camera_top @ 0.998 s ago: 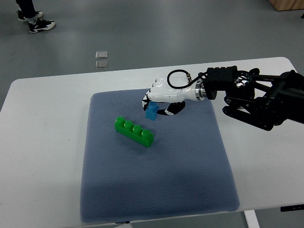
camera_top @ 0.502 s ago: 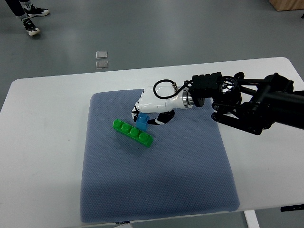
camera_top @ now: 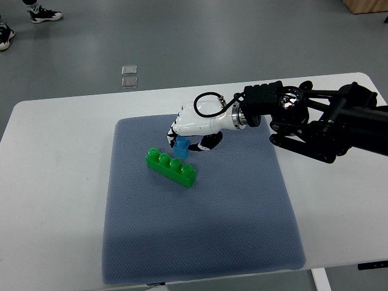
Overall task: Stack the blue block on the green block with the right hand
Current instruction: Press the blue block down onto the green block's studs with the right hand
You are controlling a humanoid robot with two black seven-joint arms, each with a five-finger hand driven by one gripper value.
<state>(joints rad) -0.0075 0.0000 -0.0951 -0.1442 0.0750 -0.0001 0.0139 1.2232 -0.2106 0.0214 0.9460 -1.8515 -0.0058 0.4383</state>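
Note:
A long green block (camera_top: pixel 171 167) with a row of studs lies slantwise on the blue-grey mat (camera_top: pixel 200 242). My right hand (camera_top: pixel 185 144), white with black joints, reaches in from the right and is shut on a small blue block (camera_top: pixel 181 147). The blue block hangs just above and behind the green block's middle studs; whether the two touch I cannot tell. The blue block's top stud shows between the hand's fingers. The left arm does not show.
The mat lies on a white table (camera_top: pixel 54 182). The black forearm (camera_top: pixel 315 124) spans the table's right side. Two small clear squares (camera_top: pixel 129 75) lie on the grey floor beyond the table. A person's shoes (camera_top: pixel 42 13) show at top left.
The right hand carried the blue block left toward the green block, dipped low against it, then rose slightly. The green block shifted a little. The person's shoes moved left.

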